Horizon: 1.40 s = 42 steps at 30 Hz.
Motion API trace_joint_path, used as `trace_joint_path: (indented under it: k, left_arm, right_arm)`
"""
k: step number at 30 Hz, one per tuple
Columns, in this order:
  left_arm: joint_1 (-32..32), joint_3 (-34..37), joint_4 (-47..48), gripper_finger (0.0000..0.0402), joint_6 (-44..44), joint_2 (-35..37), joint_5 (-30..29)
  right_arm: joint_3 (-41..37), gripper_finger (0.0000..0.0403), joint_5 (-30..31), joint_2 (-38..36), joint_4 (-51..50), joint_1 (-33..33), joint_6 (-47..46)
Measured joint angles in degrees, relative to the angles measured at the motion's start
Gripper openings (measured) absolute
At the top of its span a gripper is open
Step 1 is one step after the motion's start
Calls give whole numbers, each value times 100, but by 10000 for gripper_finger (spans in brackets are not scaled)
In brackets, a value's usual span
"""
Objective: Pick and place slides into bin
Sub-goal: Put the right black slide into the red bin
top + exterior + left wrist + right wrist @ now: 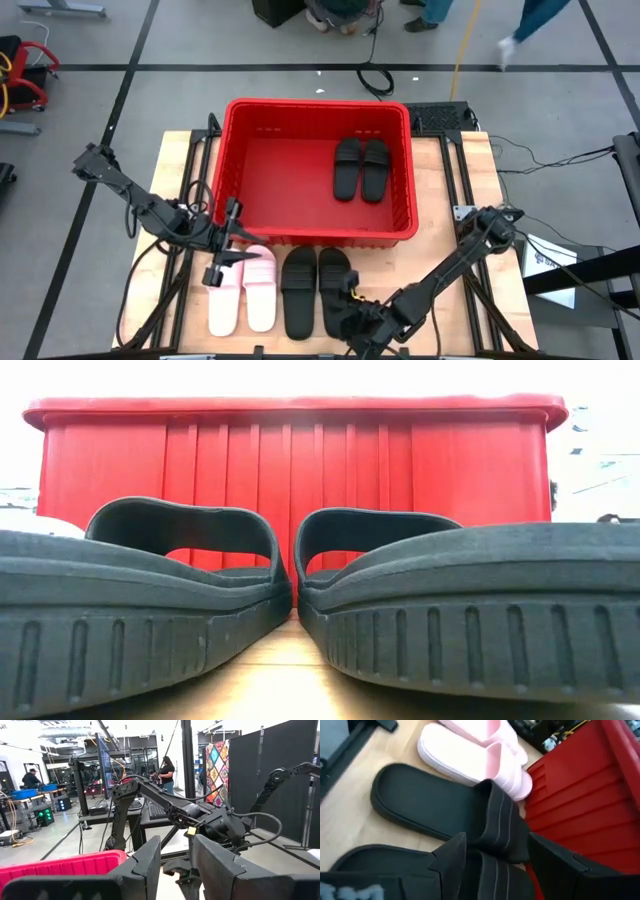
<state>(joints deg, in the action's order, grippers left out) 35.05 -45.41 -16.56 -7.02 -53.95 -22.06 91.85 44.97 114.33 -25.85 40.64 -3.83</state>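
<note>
The red bin [228, 150] stands at the table's middle, with two black slides [360, 168] lying flat in its right half. In front of it, two pink slides [243, 295] and two black slides [300, 290] lie side by side on their soles. My left gripper [225, 258] is open and empty, raised over the pink slides' far ends by the bin's near wall. My right gripper [502, 862] is open over the right black slide's strap [495, 865], one finger on either side. The low view shows the black slides' heels [150, 620] in front of the bin [300, 460]. My right gripper stands open over the right black slide's strap [500, 835], coming slantwise from the table's near right side. I cannot tell whether its fingers [451, 855] touch the slide. The slide lies flat on the table.
The bin's left half is bare red floor [280, 170]. Dark frame bars [190, 175] run along the table's left and right sides. People move about on the floor beyond the far edge [520, 30].
</note>
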Motion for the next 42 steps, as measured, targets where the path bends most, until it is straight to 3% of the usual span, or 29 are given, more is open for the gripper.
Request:
trace_joint_path:
  k: [15, 42]
  left_arm:
    - [109, 0, -36, 127, -83, 9, -1]
    - [107, 0, -48, 127, -174, 9, -11]
  right_arm:
    - [-415, 201, -635, -8, -21, -166, -191]
    - [-1298, 201, -744, -8, 154, -529, -290]
